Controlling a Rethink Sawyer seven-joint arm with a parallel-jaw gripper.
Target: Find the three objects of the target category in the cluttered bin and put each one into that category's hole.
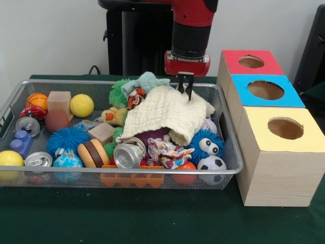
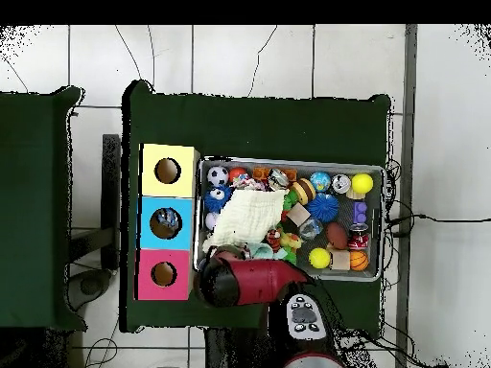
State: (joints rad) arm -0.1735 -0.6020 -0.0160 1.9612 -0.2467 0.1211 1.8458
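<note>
The wire mesh bin [image 1: 232, 133] is full of toys; it also shows in the overhead view [image 2: 385, 222]. A cream cloth [image 1: 165, 116] lies over the bin's middle and right, also seen from overhead [image 2: 245, 218]. My gripper [image 1: 186, 90] hangs at the cloth's far right edge, its fingers close together and touching the cloth where it rises in a peak. A small see-through thing with blue [image 1: 87, 123], perhaps a bottle, lies between the yellow duck [image 1: 112, 116] and a blue spiky ball [image 1: 66, 138]. No other bottle shows.
Three wooden boxes stand beside the bin, with red [image 1: 269, 58], blue [image 1: 292, 94] and yellow [image 1: 310, 137] tops, each with a round hole. Silver cans [image 1: 129, 154] [image 1: 38, 160] lie near the front rim. Balls, blocks and a green spiky toy [image 1: 118, 93] fill the rest.
</note>
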